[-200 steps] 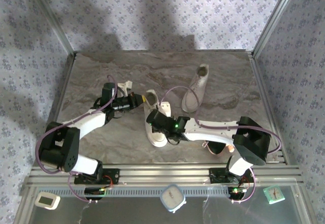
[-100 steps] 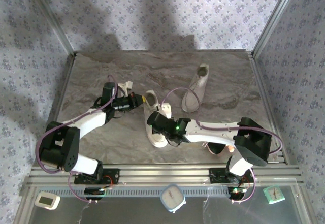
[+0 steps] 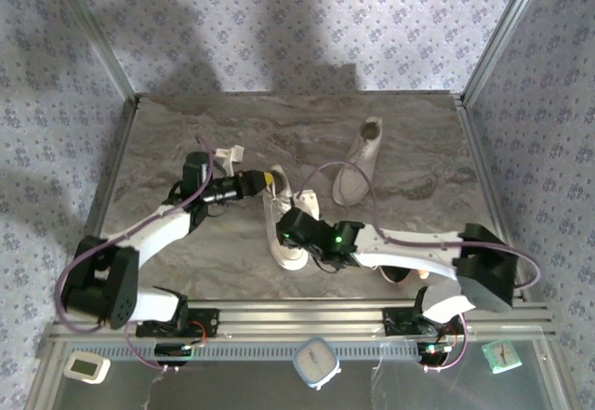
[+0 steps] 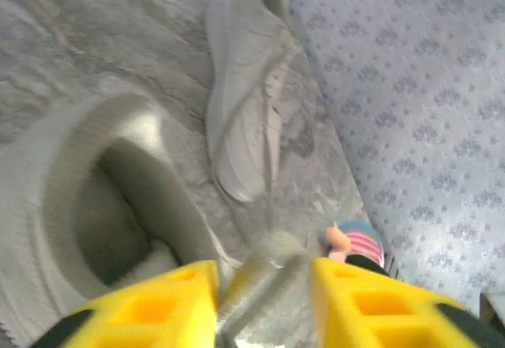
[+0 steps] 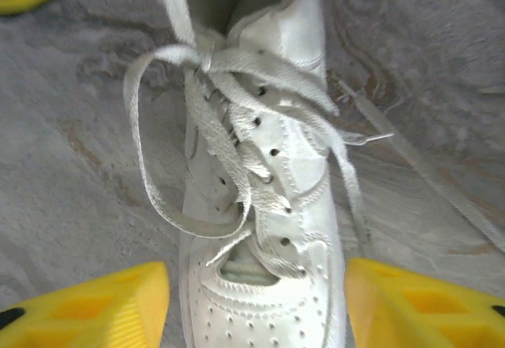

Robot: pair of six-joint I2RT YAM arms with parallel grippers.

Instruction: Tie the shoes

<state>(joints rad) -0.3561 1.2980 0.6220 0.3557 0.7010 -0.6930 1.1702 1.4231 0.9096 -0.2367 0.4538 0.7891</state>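
Two white shoes lie on the marble table. The near shoe (image 3: 279, 238) (image 5: 260, 206) points its toe toward the arm bases, and its laces (image 5: 197, 119) are knotted at the tongue with a loose loop hanging on the left. The far shoe (image 3: 360, 164) (image 4: 241, 103) stands upright, unlaced. At the near shoe's heel opening (image 4: 118, 198), my left gripper (image 3: 265, 180) (image 4: 264, 273) stands open; a blurred lace strand runs loosely through the gap. My right gripper (image 3: 293, 231) (image 5: 256, 285) is open above the near shoe's toe, its fingers (image 5: 102, 308) on either side.
A small pink-and-black plush toy (image 4: 355, 245) lies near the right arm. Patterned walls and metal posts (image 3: 493, 43) close in the table on three sides. Small clocks (image 3: 314, 362) sit beyond the near rail.
Both grippers have gone from shut to open, and the lace ends they pulled have dropped slack. The right arm has swung its elbow out to the right.
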